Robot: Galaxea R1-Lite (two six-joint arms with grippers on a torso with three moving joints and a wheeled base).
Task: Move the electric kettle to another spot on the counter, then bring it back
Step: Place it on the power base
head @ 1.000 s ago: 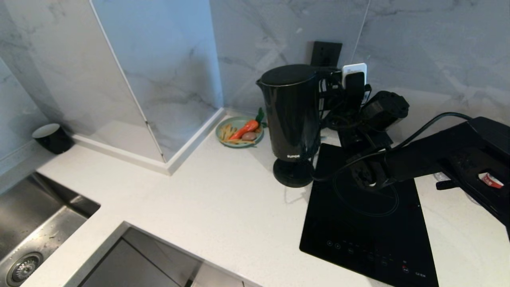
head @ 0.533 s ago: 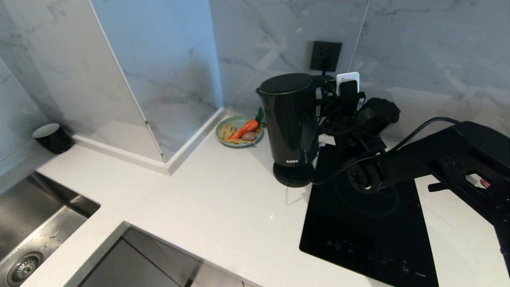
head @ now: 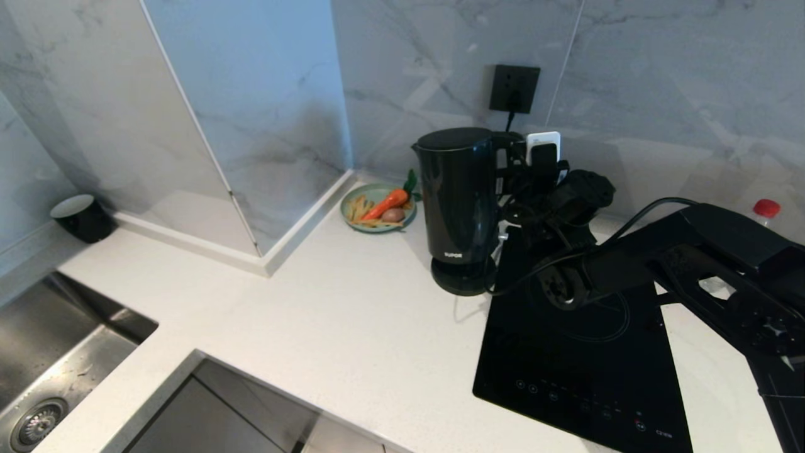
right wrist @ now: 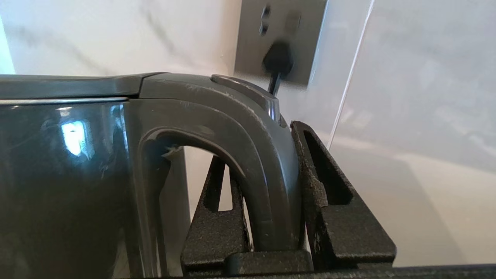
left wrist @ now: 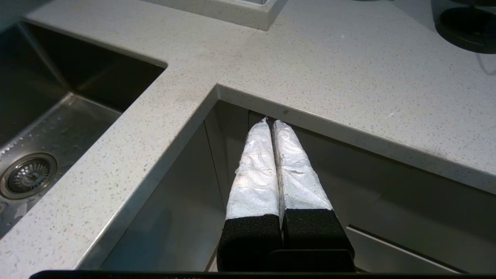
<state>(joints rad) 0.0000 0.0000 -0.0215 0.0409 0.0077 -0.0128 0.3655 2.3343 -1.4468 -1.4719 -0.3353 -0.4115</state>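
Observation:
The glossy black electric kettle (head: 459,195) stands upright at the back of the white speckled counter (head: 352,314), its bottom down at the round black power base (head: 462,280). My right gripper (head: 525,173) reaches in from the right and is shut on the kettle's loop handle (right wrist: 267,186). In the right wrist view one black finger (right wrist: 217,228) is inside the loop and the other outside it. My left gripper (left wrist: 270,121) is shut and empty, parked low in front of the counter's edge (left wrist: 348,131), out of the head view.
An inset black cooktop (head: 578,352) lies under my right arm. A green plate of toy food (head: 377,211) sits behind the kettle to its left. A steel sink (head: 44,358) is at the left, a black cup (head: 82,217) beyond it. The cord runs to a wall socket (head: 514,88).
The right gripper has brought the kettle down toward the power base, and the right arm has dropped lower with it. The left gripper has not moved.

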